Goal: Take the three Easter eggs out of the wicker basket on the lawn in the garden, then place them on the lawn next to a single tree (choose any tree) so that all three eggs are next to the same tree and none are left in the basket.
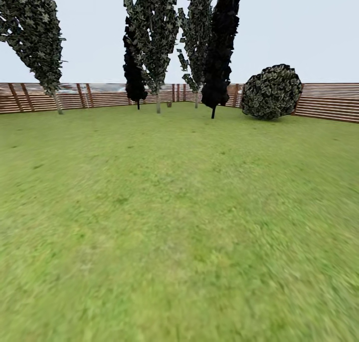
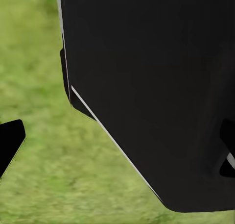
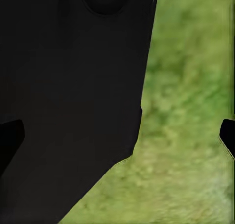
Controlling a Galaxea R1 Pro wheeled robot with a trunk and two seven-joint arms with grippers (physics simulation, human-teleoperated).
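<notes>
The lawn (image 1: 179,222) spreads wide and green ahead of me in the head view. At its far end stand several trees: one at the left (image 1: 37,33), a leafy one in the middle (image 1: 154,33) and a near-black one (image 1: 222,43). The Easter eggs and the wicker basket are out of view. In the left wrist view my left gripper (image 2: 117,145) is open, its dark fingertips (image 2: 10,140) at the picture's edges, over grass and a black part of the robot. My right gripper (image 3: 118,139) is open too, with fingertips (image 3: 227,138) wide apart and nothing held.
A wooden slat fence (image 1: 324,102) closes the garden at the back. A round dark bush (image 1: 271,92) sits at the far right by the fence. A small brown thing (image 1: 169,103) near the fence corner is too small to tell. Open grass lies between me and the trees.
</notes>
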